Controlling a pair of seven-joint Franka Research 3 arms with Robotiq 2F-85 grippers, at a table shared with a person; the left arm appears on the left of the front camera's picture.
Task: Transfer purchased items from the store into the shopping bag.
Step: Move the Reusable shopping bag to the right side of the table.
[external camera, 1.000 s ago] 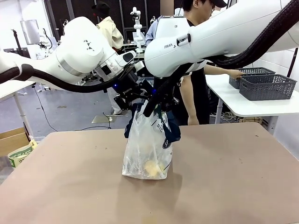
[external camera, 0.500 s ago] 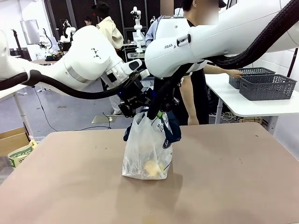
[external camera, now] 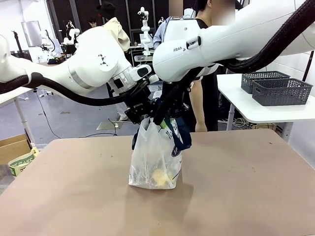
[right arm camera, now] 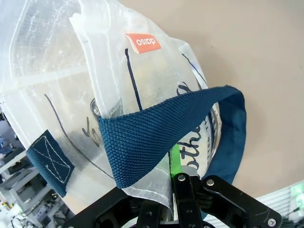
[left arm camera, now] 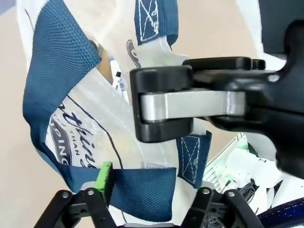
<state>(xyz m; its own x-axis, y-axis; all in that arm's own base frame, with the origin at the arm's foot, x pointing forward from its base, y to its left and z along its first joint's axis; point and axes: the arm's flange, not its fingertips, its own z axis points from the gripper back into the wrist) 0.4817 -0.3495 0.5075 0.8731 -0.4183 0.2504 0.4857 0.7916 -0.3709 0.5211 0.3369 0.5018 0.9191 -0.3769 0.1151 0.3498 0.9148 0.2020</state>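
Observation:
The shopping bag (external camera: 155, 157) stands mid-table, frosted clear with navy straps. A roundish pale yellow item (external camera: 160, 176) lies at its bottom; dark packets are hard to make out through the plastic. My right gripper (external camera: 163, 119) is shut on the bag's top rim (right arm camera: 156, 190), holding it upright, with a navy strap (right arm camera: 156, 137) draped in front. My left gripper (external camera: 141, 111) is just left of it at the bag's mouth, open, and the other strap (left arm camera: 142, 187) lies across the gap between its fingers (left arm camera: 104, 176). The dark grey store basket (external camera: 281, 91) sits on a side table at right.
A second grey basket (external camera: 263, 77) stands behind the first on the white side table (external camera: 256, 110). A person (external camera: 202, 113) stands beyond the table's far edge behind my arms. A cardboard box (external camera: 17, 155) sits on the floor at left.
My left gripper has moved slightly down, closing in on the bag's mouth beside the right gripper. The person's hand has left the far basket. The bag stays put.

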